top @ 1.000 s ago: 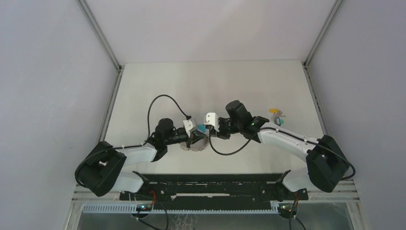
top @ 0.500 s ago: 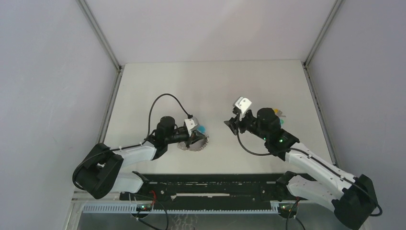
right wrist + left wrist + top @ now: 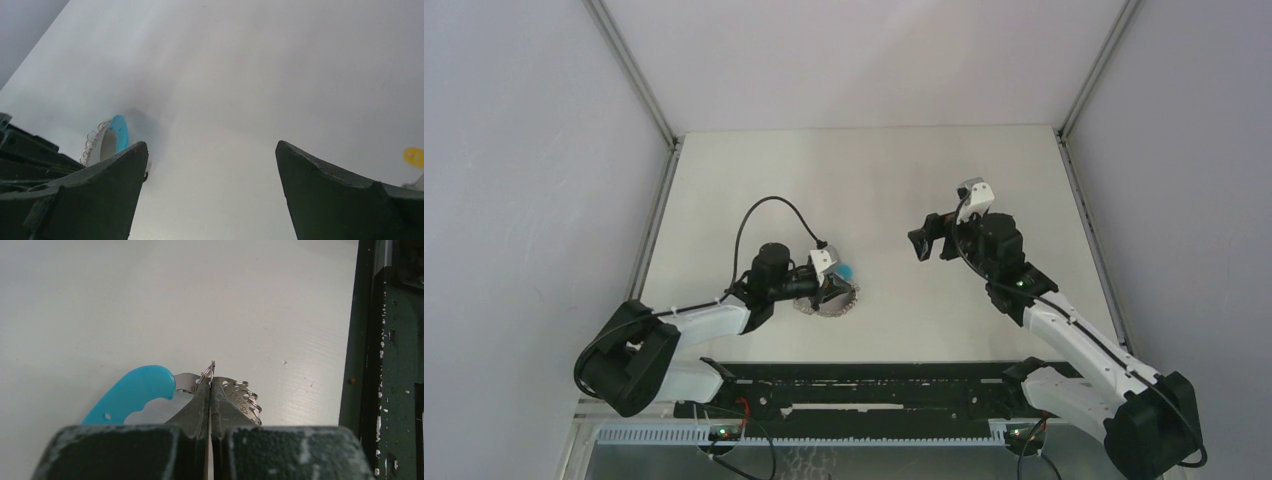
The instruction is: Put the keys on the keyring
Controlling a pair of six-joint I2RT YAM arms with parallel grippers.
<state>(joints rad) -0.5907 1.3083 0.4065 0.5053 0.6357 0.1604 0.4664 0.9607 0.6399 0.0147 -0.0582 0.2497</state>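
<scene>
1. The left gripper (image 3: 210, 386) has its jaws pressed together, pinching a thin wire ring (image 3: 212, 371) that stands up from the keyring (image 3: 827, 300).
2. In the left wrist view, the keyring's bright blue plastic segment (image 3: 131, 396) lies just left of the pinched fingertips. To their right, a few small split rings (image 3: 248, 399) fan out along the metal band.
3. The keyring is held up off the white table (image 3: 874, 170), left of centre and toward the near side, by the left gripper. A black rail (image 3: 382, 365) runs along the table edge beside it.
4. The right gripper (image 3: 210, 150) is spread wide with nothing between its fingers (image 3: 100, 195). In the top view it sits well apart from the keyring, to its right.
5. From the right wrist, the keyring shows far off at the left as a beaded loop with the blue segment uppermost.
6. A yellow key head (image 3: 414, 156) lies on the table at the right edge of the right wrist view. The other keys cannot be made out.
</scene>
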